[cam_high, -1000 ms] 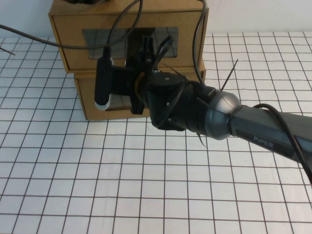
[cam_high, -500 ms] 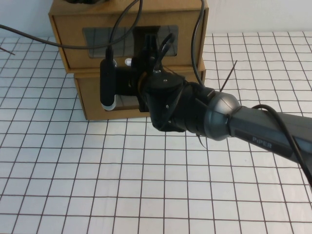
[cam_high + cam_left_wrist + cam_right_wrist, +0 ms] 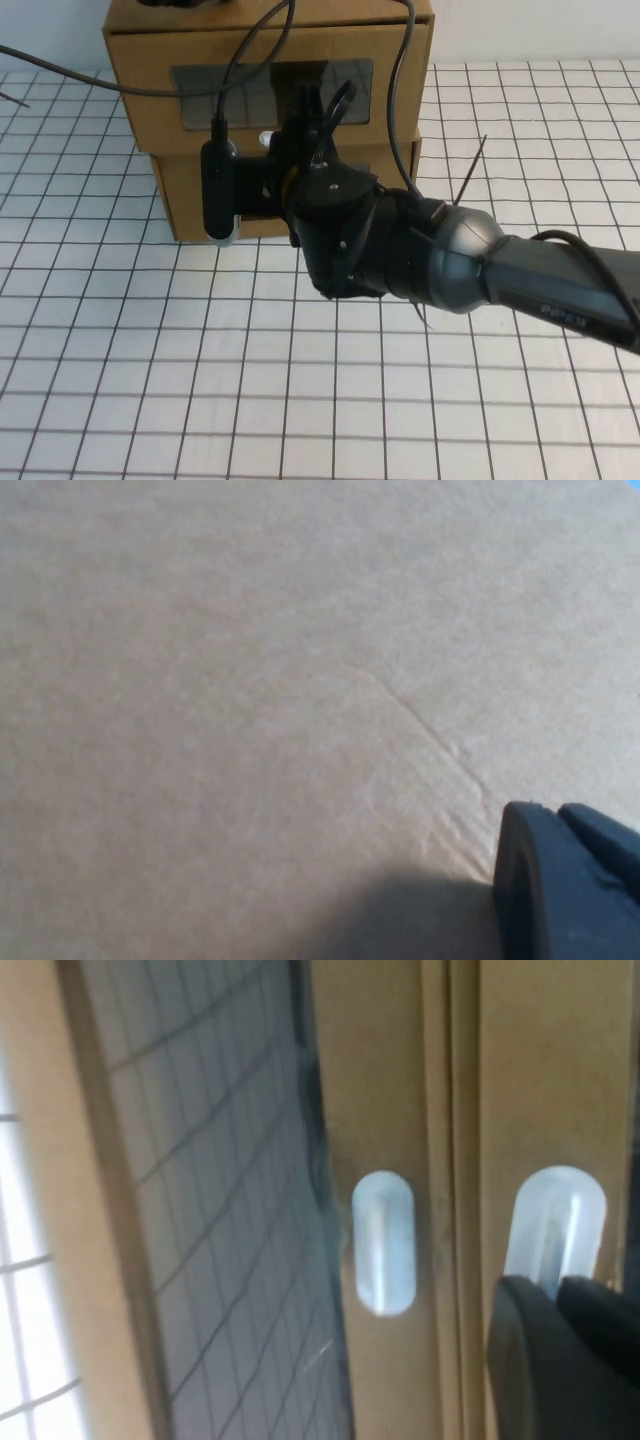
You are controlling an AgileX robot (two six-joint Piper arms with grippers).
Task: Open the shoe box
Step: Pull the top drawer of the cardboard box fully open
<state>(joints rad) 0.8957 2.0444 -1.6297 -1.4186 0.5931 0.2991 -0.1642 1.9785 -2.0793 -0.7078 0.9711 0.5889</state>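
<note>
Two cardboard shoe boxes sit stacked at the far side of the gridded table [image 3: 150, 380], the upper box [image 3: 140, 90] squarely on the lower box [image 3: 180, 205], both fronts facing the robot. The upper front carries a dark window [image 3: 195, 100] with a small white tab [image 3: 265, 137] just below it.

The right arm [image 3: 520, 275] comes in from the right edge, low over the table, with its forearm running left and away. The wrist is rolled so its camera [image 3: 218, 190] hangs on the left side, in front of the lower box. The right gripper [image 3: 308, 110] points straight at the box fronts and reaches the lower part of the upper front, just right of the tab. Cables loop over the boxes to the wrist.

The right wrist view shows two pale tabs — one [image 3: 383, 1243] beside the window, standing free, the other [image 3: 555, 1220] past the seam, its foot covered by the gripper's dark tip. I cannot tell whether the jaws are clamped on it.

The left gripper [image 3: 570, 880] lies close against a plain cardboard face with a faint crease — jaw state not visible.
</note>
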